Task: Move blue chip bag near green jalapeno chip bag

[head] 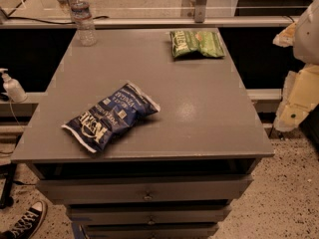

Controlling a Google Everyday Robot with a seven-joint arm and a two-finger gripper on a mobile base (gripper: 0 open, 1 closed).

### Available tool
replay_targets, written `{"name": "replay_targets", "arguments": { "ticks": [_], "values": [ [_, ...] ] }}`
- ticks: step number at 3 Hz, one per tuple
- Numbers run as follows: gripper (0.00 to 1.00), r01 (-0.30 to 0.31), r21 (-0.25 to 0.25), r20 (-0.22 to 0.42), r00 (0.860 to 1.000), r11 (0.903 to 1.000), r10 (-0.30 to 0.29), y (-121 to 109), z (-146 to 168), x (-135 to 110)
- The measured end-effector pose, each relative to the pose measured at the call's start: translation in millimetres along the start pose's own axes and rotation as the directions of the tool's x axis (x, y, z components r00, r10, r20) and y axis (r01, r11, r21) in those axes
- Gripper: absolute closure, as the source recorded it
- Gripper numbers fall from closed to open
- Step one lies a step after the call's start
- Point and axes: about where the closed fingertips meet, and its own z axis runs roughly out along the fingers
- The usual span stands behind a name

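"As far as I can judge from here, nothing is done yet: the blue bag (110, 116) lies at about 7 o'clock on the surface (209, 118), well apart from the green bag (197, 44) up at 1 o'clock."

"Where is the gripper?"

"Off the surface at 3 o'clock, I think. The gripper (294, 103) seems to be the pale shape at the right edge. It touches neither bag, and whether the jaws are released or clenched I cannot tell."

"So what is left?"

"Everything, by my reckoning. I have to reach the blue bag, grasp it, carry it toward 1 o'clock and set it down beside the green one. A bottle (82, 19) stands at 11 o'clock, off that line, so I expect no trouble from it."
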Motion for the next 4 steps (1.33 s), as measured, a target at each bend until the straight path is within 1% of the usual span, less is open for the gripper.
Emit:
{"name": "replay_targets", "arguments": {
  "ticks": [1,2,3,4],
  "values": [
    [0.00,0.000,0.000,0.000,1.000,1.0000,0.000,0,0,0],
    [0.00,-0.004,-0.003,0.033,0.999,1.0000,0.004,2,8,-5],
    [0.00,-0.010,-0.018,0.126,0.992,0.9998,0.013,13,33,-27],
    [0.00,0.035,-0.089,0.296,0.955,0.9954,-0.008,46,89,-71]
  ]
}}
